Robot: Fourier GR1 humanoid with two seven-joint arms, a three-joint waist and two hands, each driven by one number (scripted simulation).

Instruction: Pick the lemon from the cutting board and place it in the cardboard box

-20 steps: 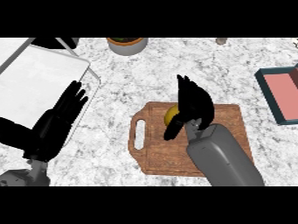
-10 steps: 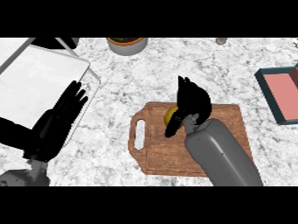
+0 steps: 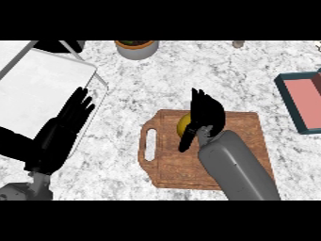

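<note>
We curl our right robot hand [image 3: 206, 114] around the lemon [image 3: 184, 124] at the cutting board's [image 3: 173, 162] far edge, ready to lift it toward the cardboard box [image 3: 314, 104] at the desk's [image 3: 212, 75] right edge.

Lemon [image 3: 184, 124] mostly hidden under right hand [image 3: 206, 115]; grip contact cannot be told. Cardboard box [image 3: 314, 103] cut off by right edge, pot [image 3: 136, 47] by the top.
</note>
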